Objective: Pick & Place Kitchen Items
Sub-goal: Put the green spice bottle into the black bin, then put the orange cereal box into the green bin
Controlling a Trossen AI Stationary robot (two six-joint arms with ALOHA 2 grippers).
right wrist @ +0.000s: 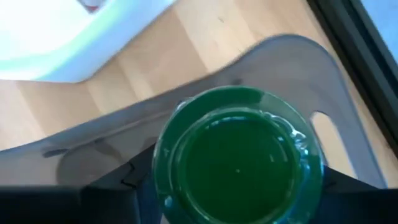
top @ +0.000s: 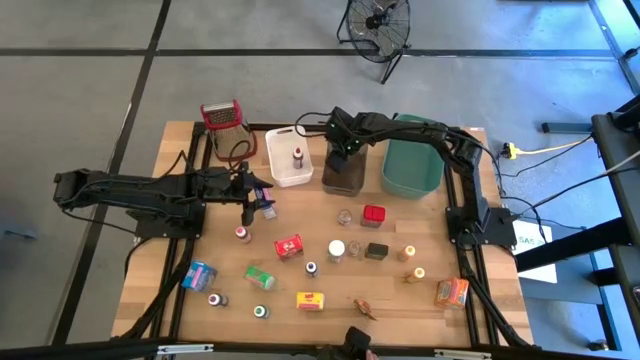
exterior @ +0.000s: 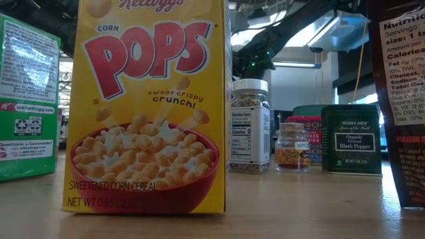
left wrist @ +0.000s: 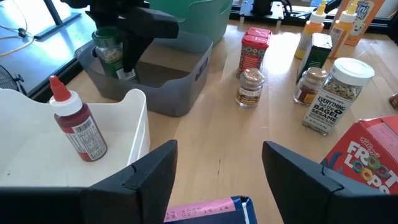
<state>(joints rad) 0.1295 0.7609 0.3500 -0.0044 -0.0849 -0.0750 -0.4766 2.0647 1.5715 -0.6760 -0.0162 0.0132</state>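
Jar with a green lid (right wrist: 239, 155) sits clasped between the right gripper's (top: 341, 152) fingers, held above the brown tub (top: 345, 172) at the table's far edge, between the white tub (top: 287, 155) and the green tub (top: 411, 168). Inside the white tub a small red-capped bottle (left wrist: 76, 126) stands upright. The left gripper (top: 258, 196) hovers near the white tub on the left half of the wooden table (top: 150, 250), part open and empty above a pink-and-blue box (left wrist: 208, 210), while other small groceries lie scattered over the near half
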